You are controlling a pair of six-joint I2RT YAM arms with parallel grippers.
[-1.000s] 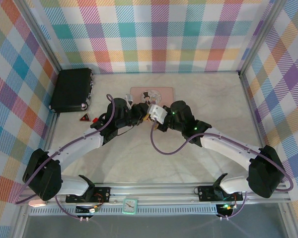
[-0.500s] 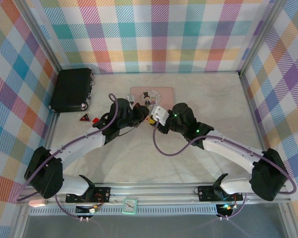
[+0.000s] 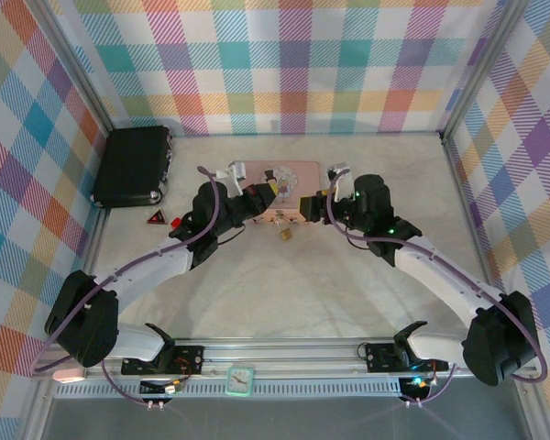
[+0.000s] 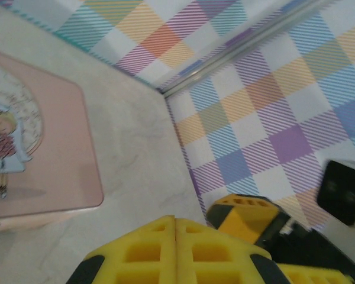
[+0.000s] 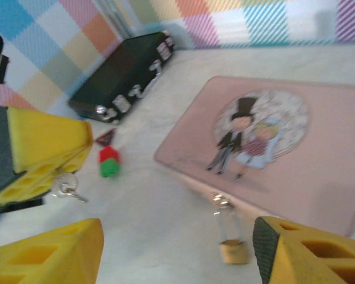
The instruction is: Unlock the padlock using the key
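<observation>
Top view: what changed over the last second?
The right gripper opened, let the key go and swung away rightward; the padlock lies on the table by the tin's near edge. The left gripper, shut on the key, edged toward the tin. Tin and case stayed put.

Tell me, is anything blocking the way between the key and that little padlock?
Nothing visible does. The key dangles from the shut left end effector; bare table lies between it and the padlock by the pink tin. The red-green piece sits off to the side.
</observation>
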